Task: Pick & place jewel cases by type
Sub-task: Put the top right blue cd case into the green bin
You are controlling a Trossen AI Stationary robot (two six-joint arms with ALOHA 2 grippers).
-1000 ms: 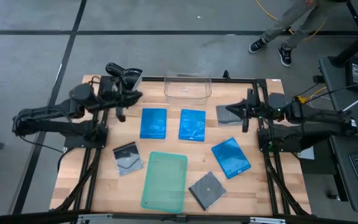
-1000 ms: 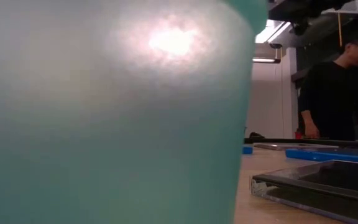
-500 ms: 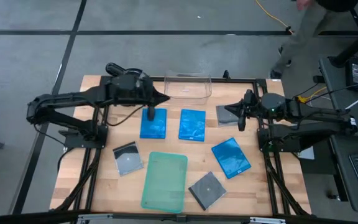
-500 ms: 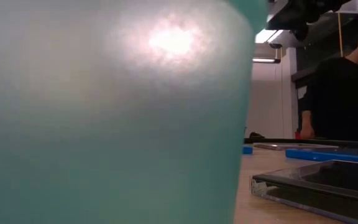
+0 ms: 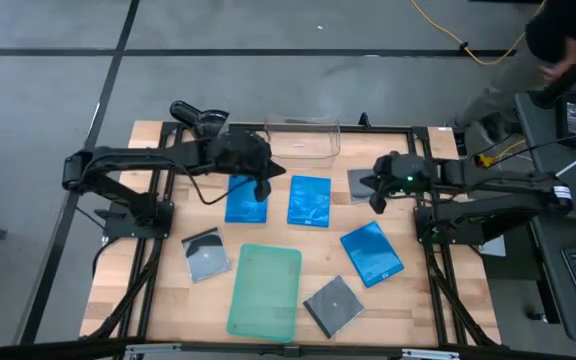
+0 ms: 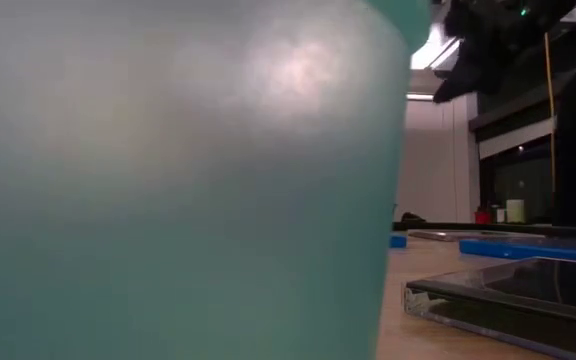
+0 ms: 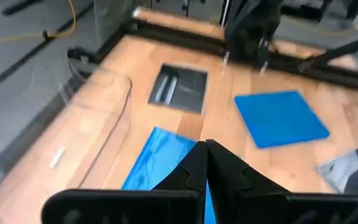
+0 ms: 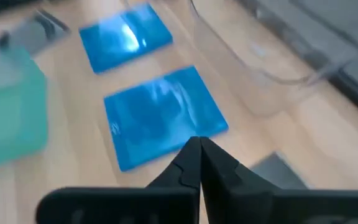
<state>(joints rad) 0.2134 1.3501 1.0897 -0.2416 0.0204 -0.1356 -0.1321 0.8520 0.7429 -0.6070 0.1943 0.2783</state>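
Three blue jewel cases (image 5: pixel 247 198), (image 5: pixel 309 201), (image 5: pixel 372 253) and three grey ones (image 5: pixel 205 254), (image 5: pixel 333 304), (image 5: pixel 361 184) lie flat on the wooden table. My left gripper (image 5: pixel 261 188) is shut and hovers over the left blue case's far right corner. In its wrist view the gripper (image 7: pixel 205 149) points toward the middle blue case (image 7: pixel 160 158). My right gripper (image 5: pixel 376 200) is shut and hangs above the far-right grey case's near edge. Its wrist view shows the gripper (image 8: pixel 199 146) aimed at the middle blue case (image 8: pixel 163 115).
A pale green tray (image 5: pixel 265 291) lies at the near middle and fills most of the low view (image 6: pixel 168 180). A clear bin (image 5: pixel 302 139) stands at the far edge. A person stands beyond the table's far right corner (image 5: pixel 558 40).
My left gripper has swung from the table's far left corner toward the right and a little down, and now hangs over the left blue case. My right gripper has tipped downward and sunk slightly beside the far-right grey case. No case has moved.
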